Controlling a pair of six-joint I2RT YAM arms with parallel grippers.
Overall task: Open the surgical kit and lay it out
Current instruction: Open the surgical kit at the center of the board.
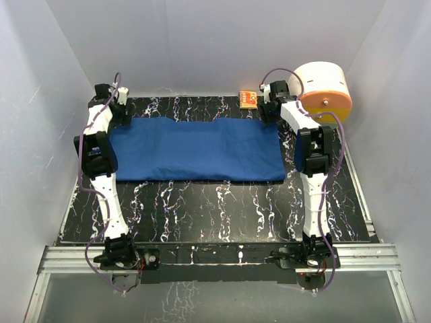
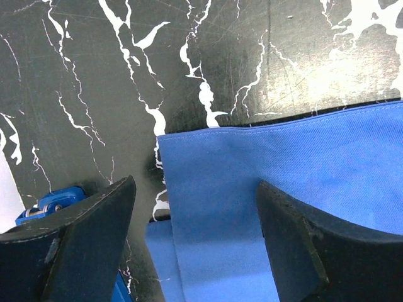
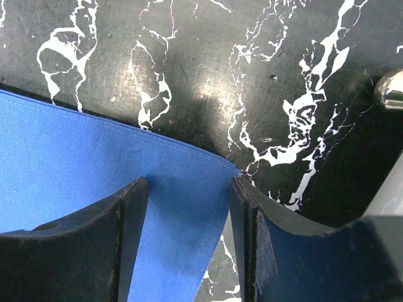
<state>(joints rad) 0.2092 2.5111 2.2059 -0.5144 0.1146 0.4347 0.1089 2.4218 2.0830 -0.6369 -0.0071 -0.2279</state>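
The royal-blue cloth (image 1: 195, 151) lies spread flat across the back half of the table. My left gripper (image 1: 118, 113) is at its far left corner. In the left wrist view the gripper (image 2: 195, 189) is wide open, with the cloth's hemmed corner (image 2: 252, 170) lying between the jaws and a second layer (image 2: 160, 251) below it. My right gripper (image 1: 271, 111) is at the far right corner. In the right wrist view it (image 3: 189, 185) is open around the cloth corner (image 3: 182, 189), not pinching it. The steel tray, instruments and packets are hidden.
A cream-and-orange cylinder (image 1: 325, 91) stands at the back right, close behind the right arm. A small orange box (image 1: 248, 99) lies at the table's back edge. White walls enclose the black marbled table (image 1: 215, 208). A small shiny metal part (image 3: 393, 88) shows at the right wrist view's edge.
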